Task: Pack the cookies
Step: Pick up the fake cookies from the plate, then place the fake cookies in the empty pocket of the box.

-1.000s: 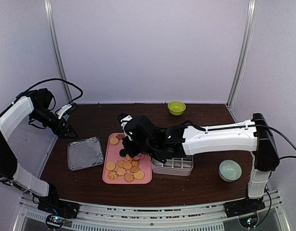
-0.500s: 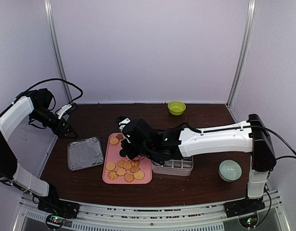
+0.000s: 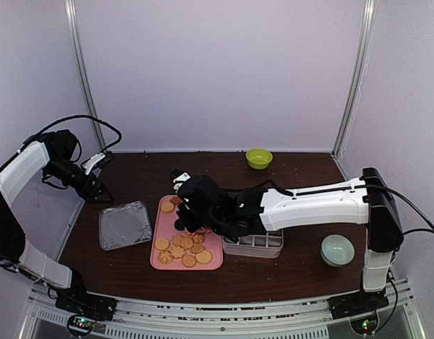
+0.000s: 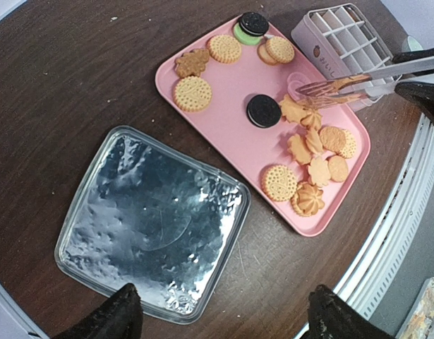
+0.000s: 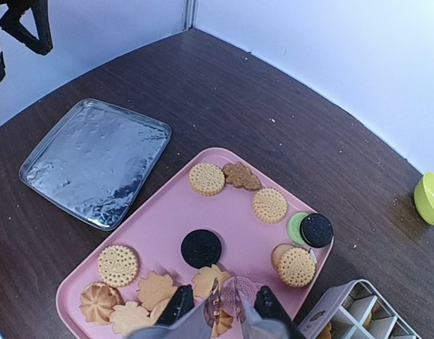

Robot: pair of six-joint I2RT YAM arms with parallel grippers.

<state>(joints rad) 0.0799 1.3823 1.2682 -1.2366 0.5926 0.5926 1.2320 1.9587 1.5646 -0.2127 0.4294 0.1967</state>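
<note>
Since a second ago our right arm has sunk lower and slid toward 9 o'clock, bringing its tongs (image 4: 365, 74) down over the tray (image 4: 224, 106). Our right pincer (image 5: 224, 309) is clamped on the tongs. Their tips sit at a tan cookie beside the pink one (image 5: 239, 289) at the edge of the heap, though we cannot tell whether they grip it yet.

The cookies (image 4: 310, 141) still on the tray lie most crowded toward its 5 o'clock corner in the top view and a few spread along the far edge. The divided box (image 4: 340, 32) stands just beside the tray at 3 o'clock.

We judge this to be the pick. The next move calls for squeezing the tongs on that one cookie, lifting straight up, then swinging toward 3 o'clock over a box cell.

Our left pincer (image 3: 97, 187) hangs apart, well off at 9 o'clock, above the silver pan (image 4: 149, 226) on the bench (image 4: 75, 78).
</note>
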